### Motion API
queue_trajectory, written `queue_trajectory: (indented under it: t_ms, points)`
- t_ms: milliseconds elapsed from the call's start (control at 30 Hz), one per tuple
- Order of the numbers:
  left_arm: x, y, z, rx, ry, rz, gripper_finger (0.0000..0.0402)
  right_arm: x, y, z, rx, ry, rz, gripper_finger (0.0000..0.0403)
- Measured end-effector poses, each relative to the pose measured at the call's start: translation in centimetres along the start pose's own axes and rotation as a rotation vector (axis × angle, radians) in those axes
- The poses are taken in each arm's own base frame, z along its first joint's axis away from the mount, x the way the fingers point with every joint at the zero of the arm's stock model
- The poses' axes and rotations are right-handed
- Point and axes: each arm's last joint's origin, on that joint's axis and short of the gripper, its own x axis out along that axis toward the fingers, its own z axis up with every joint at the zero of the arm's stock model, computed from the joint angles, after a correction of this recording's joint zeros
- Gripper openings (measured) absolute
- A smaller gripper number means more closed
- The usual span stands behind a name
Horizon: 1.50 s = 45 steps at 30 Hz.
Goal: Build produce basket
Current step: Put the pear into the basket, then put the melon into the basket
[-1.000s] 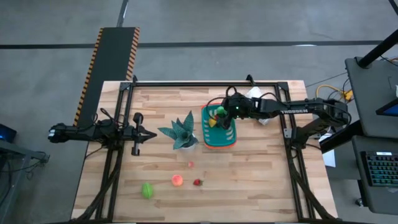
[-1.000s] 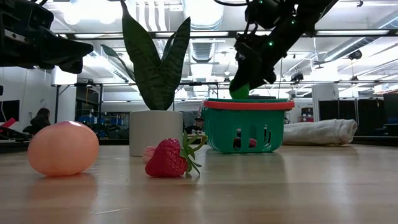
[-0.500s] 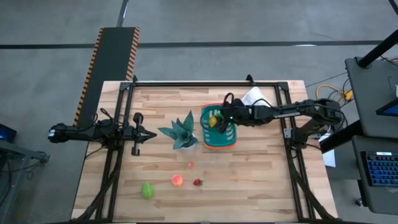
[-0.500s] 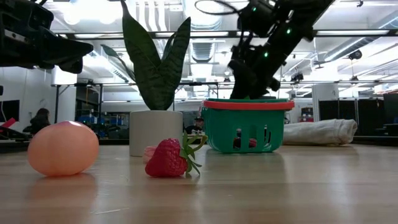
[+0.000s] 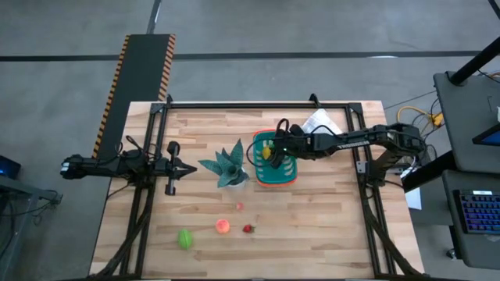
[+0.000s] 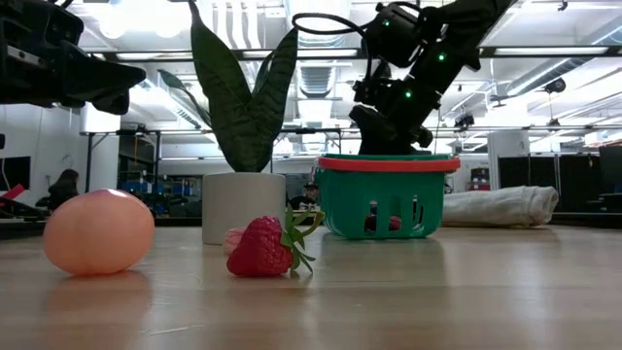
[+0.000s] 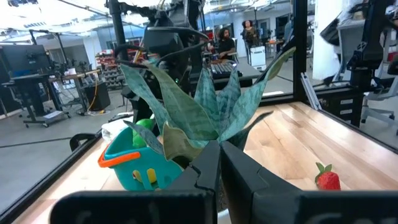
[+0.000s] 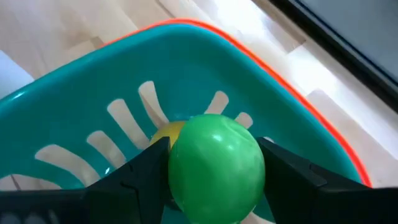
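The basket's [image 6: 389, 199] wall hides the right gripper's [image 8: 214, 165] fingertips in the low view; a yellow piece [image 8: 163, 134] sits half-covered behind the held green fruit [image 8: 216, 167].

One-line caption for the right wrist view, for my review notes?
Right end effector holds a green ball inside the teal basket, above a yellow piece.

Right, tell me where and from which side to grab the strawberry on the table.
Take the strawberry across its red body, coming straight down from above. It lies on its side on the bare table, leafy cap pointing sideways, so the plump middle is the widest, firmest part; the thin leaves would likely slip. The peach-coloured fruit sits close beside it, so set the pincer fingers on the sides facing away from that neighbour.
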Motion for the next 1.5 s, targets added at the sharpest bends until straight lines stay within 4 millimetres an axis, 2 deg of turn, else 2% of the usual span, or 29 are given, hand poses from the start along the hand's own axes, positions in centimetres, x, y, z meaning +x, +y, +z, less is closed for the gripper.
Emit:
queue_trajectory:
  t_ms: [733, 1200, 1400, 1500]
  points:
    - [-0.01, 0.00, -0.01, 0.000, 0.000, 0.000, 0.0000, 0.33, 0.38, -0.16, -0.061, 0.028, 0.019, 0.0218]
    - [0.00, 0.00, -0.02, 0.000, 0.001, 0.000, 0.0000, 0.31, 0.37, -0.17, -0.080, 0.029, 0.019, 0.0271]
    - [0.00, 0.00, -0.02, 0.000, 0.001, 0.000, 0.0000, 0.23, 0.36, -0.08, -0.092, 0.029, 0.020, 0.0278]
    - [0.00, 0.00, -0.02, 0.000, 0.001, 0.000, 0.0000, -0.46, 0.52, 0.66, -0.120, -0.004, 0.032, 0.0274]
